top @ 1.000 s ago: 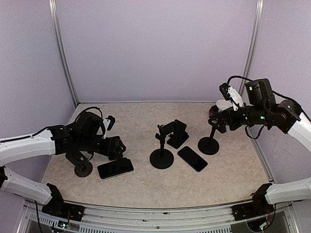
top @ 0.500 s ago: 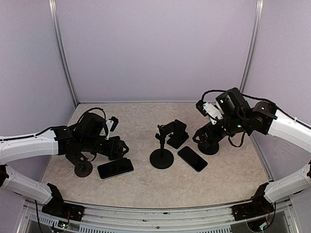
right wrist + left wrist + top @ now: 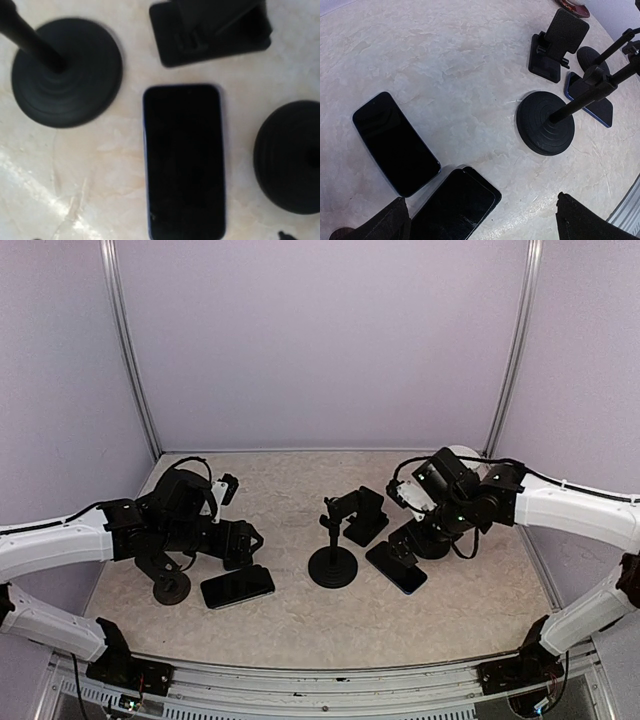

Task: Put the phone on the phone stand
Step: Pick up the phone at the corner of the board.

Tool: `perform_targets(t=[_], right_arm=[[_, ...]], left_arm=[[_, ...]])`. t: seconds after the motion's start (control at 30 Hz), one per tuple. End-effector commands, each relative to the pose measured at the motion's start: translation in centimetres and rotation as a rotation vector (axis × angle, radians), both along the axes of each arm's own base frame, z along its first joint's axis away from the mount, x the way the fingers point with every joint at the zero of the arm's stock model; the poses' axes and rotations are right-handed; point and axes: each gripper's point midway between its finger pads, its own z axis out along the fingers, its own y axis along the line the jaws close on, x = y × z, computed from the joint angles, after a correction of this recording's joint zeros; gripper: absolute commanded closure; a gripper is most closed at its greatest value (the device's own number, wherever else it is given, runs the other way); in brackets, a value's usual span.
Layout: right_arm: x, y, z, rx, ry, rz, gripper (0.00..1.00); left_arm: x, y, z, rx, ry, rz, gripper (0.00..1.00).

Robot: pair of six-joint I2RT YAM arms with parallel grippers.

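A black phone [image 3: 183, 160] [image 3: 396, 567] lies flat right of the central pole stand, directly below my right gripper [image 3: 159, 237] [image 3: 403, 543], which hovers open with only its fingertips [image 3: 282, 234] showing. The folding phone stand [image 3: 362, 515] [image 3: 210, 30] [image 3: 557, 45] sits just behind that phone. My left gripper [image 3: 480, 197] [image 3: 243, 543] is open and empty above a second phone [image 3: 455, 205] [image 3: 237, 586]. A third phone [image 3: 395, 142] lies beside it, hidden under the left arm in the top view.
A pole stand with a round base [image 3: 332, 566] [image 3: 545, 122] [image 3: 67, 72] stands mid-table. A second round base [image 3: 290, 155] sits right of the phone, under the right arm. Another round base [image 3: 171, 590] is at the far left. Walls enclose the back and sides.
The right arm has swung left and down, from above the right pole stand to just over the right phone. The left arm has barely moved. Both grippers stayed open.
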Motion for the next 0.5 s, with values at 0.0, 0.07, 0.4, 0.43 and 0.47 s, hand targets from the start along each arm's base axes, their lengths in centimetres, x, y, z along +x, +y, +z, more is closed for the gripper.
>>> perform_targets(t=[0.0, 0.07, 0.4, 0.43, 0.47], right_arm=[[0.0, 0.6, -2.6, -0.021, 0.027, 0.004, 0.0], [-0.1, 0.7, -3.8, -0.034, 0.046, 0.014, 0.0], [0.1, 0.3, -9.2, -0.107, 0.113, 0.029, 0.0], [0.3, 0.1, -9.5, -0.108, 0.115, 0.021, 0.0], [0.5, -0.1, -9.8, -0.11, 0.117, 0.016, 0.0]], left_arm=[[0.2, 0.1, 0.6, -0.015, -0.031, 0.017, 0.01], [0.2, 0.1, 0.6, -0.017, -0.03, 0.018, 0.01], [0.2, 0.3, 0.6, -0.013, -0.032, 0.023, 0.01], [0.2, 0.3, 0.6, -0.014, -0.034, 0.024, 0.01], [0.2, 0.3, 0.6, -0.012, -0.032, 0.024, 0.01]])
